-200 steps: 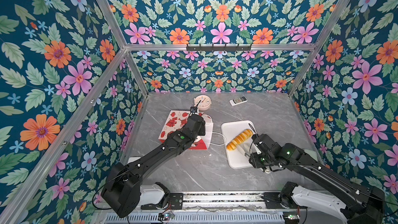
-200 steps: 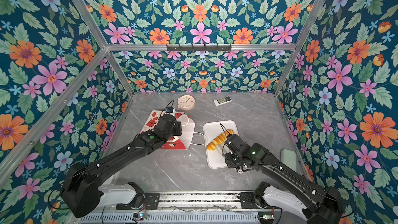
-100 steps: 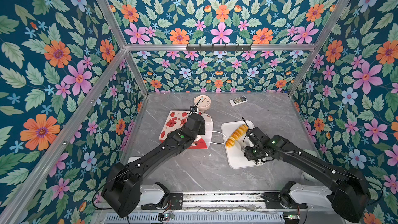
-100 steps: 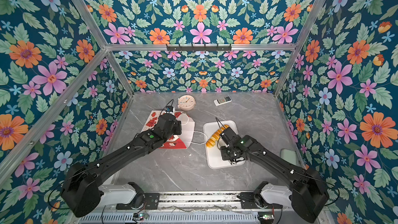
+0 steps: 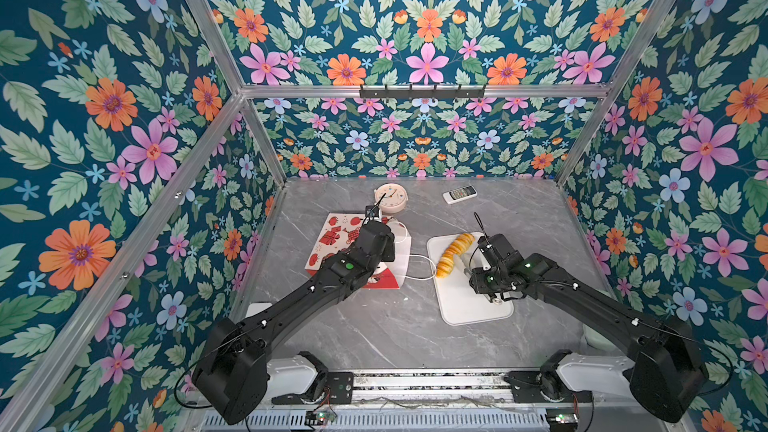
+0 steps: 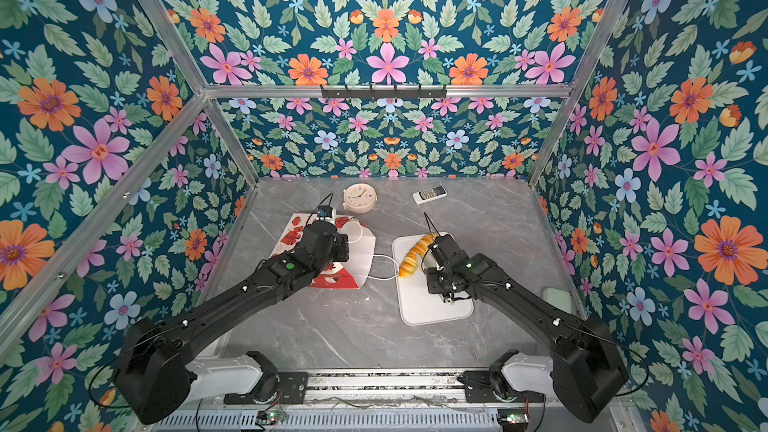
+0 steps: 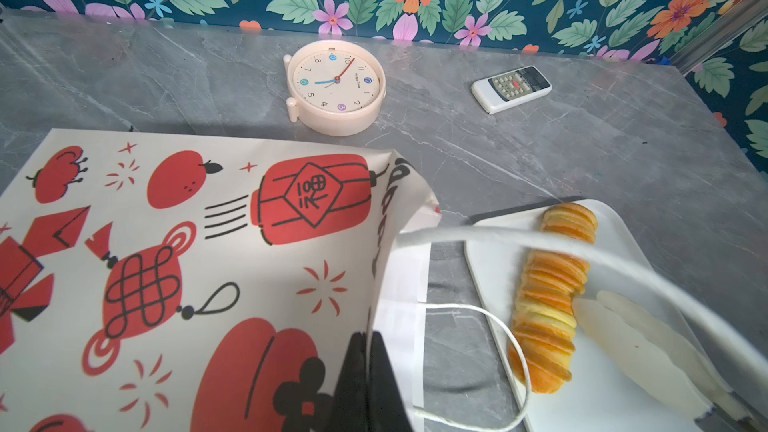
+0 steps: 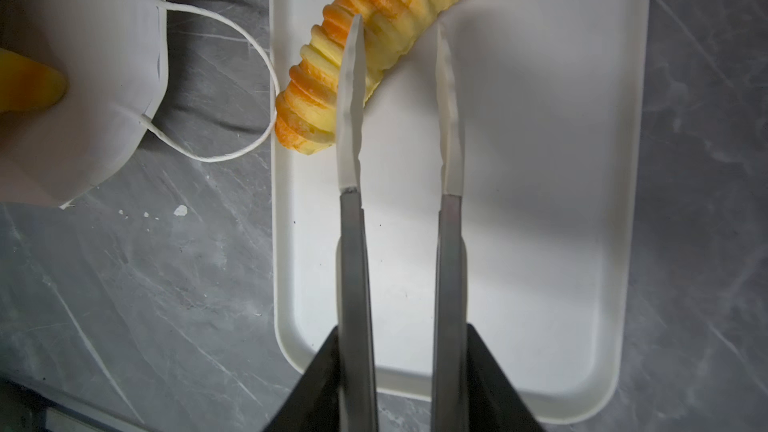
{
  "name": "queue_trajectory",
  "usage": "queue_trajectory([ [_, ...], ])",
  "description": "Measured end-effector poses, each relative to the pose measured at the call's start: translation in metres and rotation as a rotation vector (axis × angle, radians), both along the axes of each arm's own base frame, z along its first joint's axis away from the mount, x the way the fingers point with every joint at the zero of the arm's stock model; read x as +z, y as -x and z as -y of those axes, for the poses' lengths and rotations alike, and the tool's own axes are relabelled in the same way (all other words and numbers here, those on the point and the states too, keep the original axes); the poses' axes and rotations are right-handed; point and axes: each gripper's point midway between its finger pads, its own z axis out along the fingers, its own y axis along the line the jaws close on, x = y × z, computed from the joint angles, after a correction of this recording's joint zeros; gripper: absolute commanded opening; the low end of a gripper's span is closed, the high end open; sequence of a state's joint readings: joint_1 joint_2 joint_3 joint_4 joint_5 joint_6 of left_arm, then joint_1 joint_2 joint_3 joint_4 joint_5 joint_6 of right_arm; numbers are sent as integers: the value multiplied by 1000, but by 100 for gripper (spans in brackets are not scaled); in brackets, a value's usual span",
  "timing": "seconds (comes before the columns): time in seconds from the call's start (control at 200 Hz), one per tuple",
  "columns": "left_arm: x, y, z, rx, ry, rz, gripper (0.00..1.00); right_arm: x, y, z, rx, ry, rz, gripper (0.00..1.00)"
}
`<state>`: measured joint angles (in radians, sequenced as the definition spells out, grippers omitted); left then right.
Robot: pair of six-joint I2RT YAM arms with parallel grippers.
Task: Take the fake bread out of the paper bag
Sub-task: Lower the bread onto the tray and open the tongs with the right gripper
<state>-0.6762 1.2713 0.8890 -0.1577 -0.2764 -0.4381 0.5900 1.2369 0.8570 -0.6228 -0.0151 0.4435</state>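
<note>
The bag (image 5: 332,241) lies on its side near the tabletop's left edge, mouth toward the tray (image 5: 469,313). The left gripper (image 7: 368,371) pinches its rim. A baguette (image 5: 454,252) lies along the tray's left edge; more bread (image 8: 25,81) shows inside the bag. The right gripper (image 8: 398,35), narrowly parted and empty, hangs just beside the baguette.

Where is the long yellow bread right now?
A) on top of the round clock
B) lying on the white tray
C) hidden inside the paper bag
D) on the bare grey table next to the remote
B: the long bread lies flat on the white tray, out in the open beside the paper bag.
</note>
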Motion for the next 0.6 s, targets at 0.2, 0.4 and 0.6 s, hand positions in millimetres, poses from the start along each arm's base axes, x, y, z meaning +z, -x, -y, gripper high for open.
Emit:
queue_trajectory([
  [0.2, 2, 0, -3, 10, -2, 9, 0, 17, 14, 0, -4, -74, 26, 42],
  [0.4, 1, 1, -3, 10, -5, 7, 0, 37, 4, -5, -8, -95, 70, 43],
  [0.6, 0, 2, -4, 10, -4, 6, 0, 27, -35, -20, -8, -56, 67, 42],
])
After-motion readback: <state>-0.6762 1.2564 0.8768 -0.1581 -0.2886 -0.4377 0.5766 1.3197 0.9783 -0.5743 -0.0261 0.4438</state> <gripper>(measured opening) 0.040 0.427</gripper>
